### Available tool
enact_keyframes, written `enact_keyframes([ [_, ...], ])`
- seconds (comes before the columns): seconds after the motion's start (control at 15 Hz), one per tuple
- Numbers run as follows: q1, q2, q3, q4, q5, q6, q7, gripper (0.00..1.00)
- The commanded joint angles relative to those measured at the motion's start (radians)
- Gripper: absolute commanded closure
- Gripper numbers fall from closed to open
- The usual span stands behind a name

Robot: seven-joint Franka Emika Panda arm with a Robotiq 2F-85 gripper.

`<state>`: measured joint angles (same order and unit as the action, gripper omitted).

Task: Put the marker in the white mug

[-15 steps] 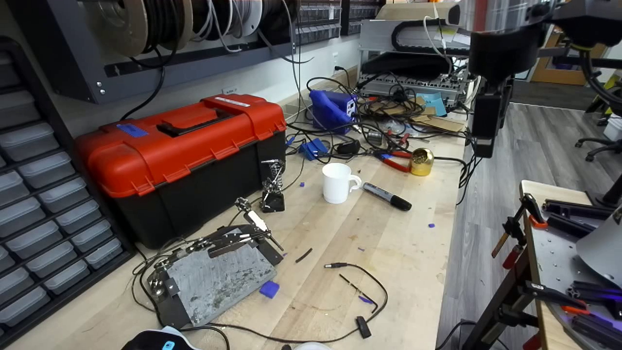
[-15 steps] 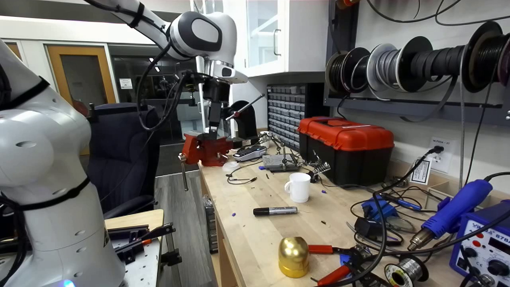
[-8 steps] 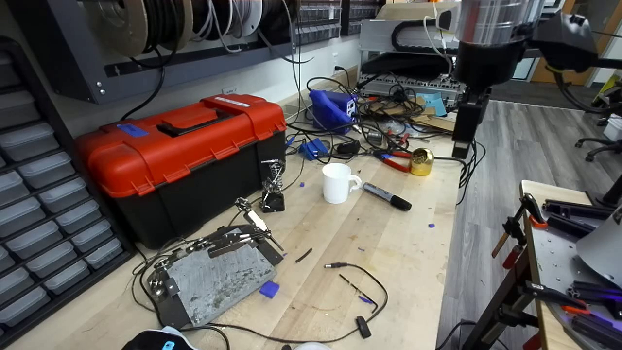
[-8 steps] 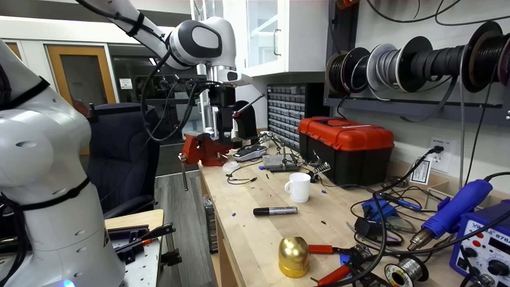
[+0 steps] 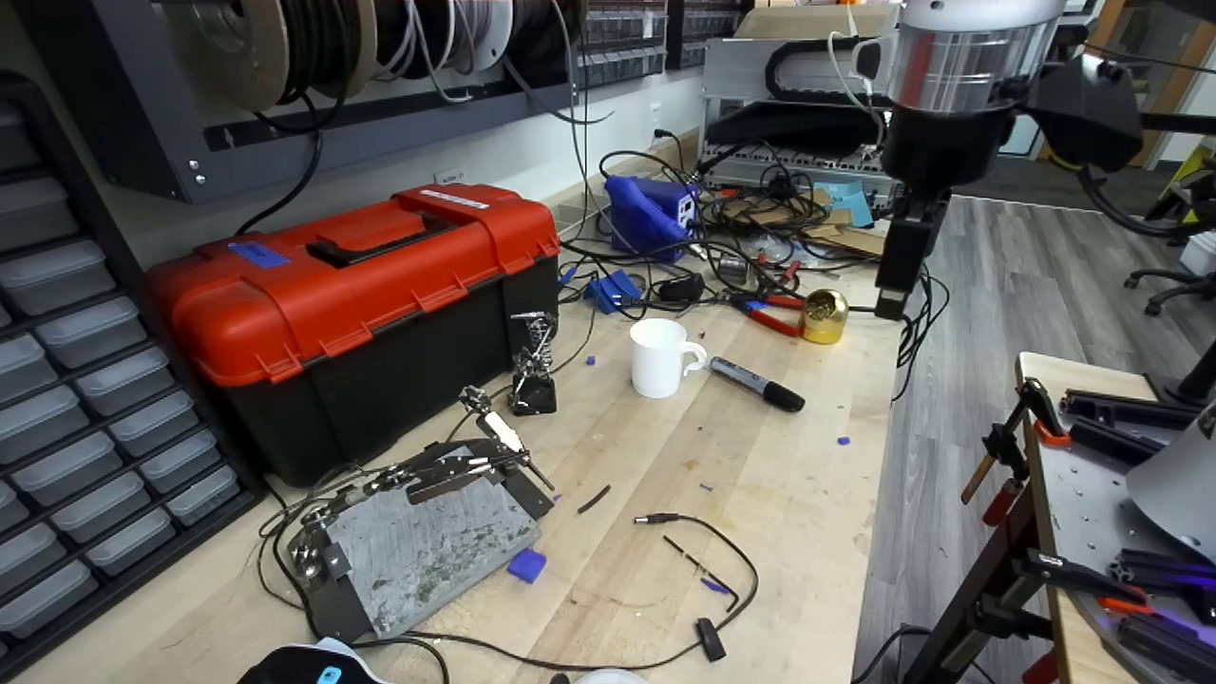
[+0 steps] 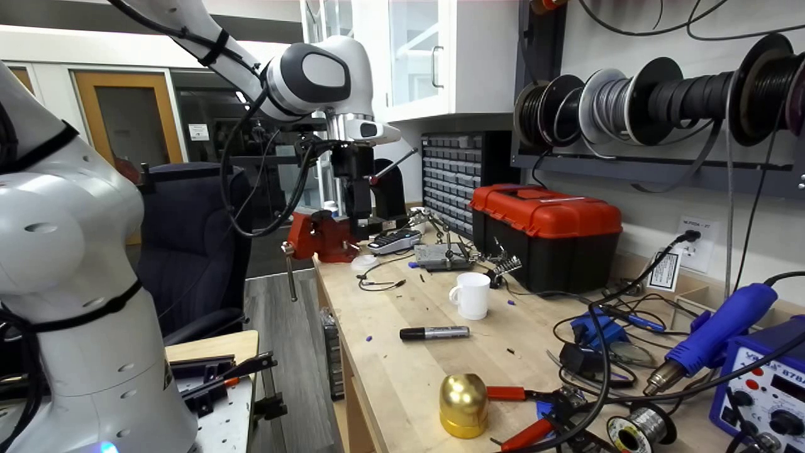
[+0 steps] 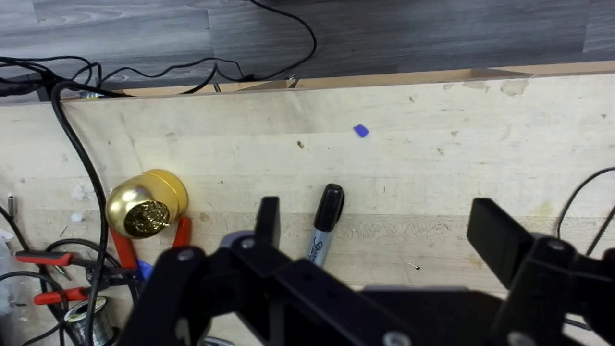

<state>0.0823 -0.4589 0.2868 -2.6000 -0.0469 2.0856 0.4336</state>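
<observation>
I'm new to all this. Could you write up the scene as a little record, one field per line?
marker: capped, lying flat on the workbench
white mug: upright on the workbench, beside the marker
gripper: open, holding nothing, raised clear of the marker
toolbox: shut, red on top, black below
gold pot: next to a red-handled tool
job: marker into white mug, not yet done

A cluttered bench (image 7: 480, 127) under the tool (image 7: 378, 225)
Wrist view, left of the tool: a gold pot (image 7: 144, 193), red-handled pliers (image 7: 125, 251) and a wire spool (image 7: 102, 327). In both exterior views, a red-lidded toolbox (image 5: 370, 285) stands well apart from the tool; in an exterior view, a red vise (image 6: 324, 236) shows just left of it.
</observation>
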Motion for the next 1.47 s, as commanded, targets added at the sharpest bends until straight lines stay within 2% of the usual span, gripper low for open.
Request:
enact_keyframes([
  [0.0, 0.011, -0.007, -0.013, -0.015, -0.001, 0.034, 0.004, 0.0],
  [0.53, -0.035, 0.036, -0.016, -0.092, -0.053, 0.184, 0.031, 0.0],
  [1.0, -0.141, 0.156, -0.055, -0.096, -0.205, 0.319, 0.075, 0.0],
  [1.4, -0.2, 0.267, -0.078, -0.051, -0.346, 0.384, 0.212, 0.0],
])
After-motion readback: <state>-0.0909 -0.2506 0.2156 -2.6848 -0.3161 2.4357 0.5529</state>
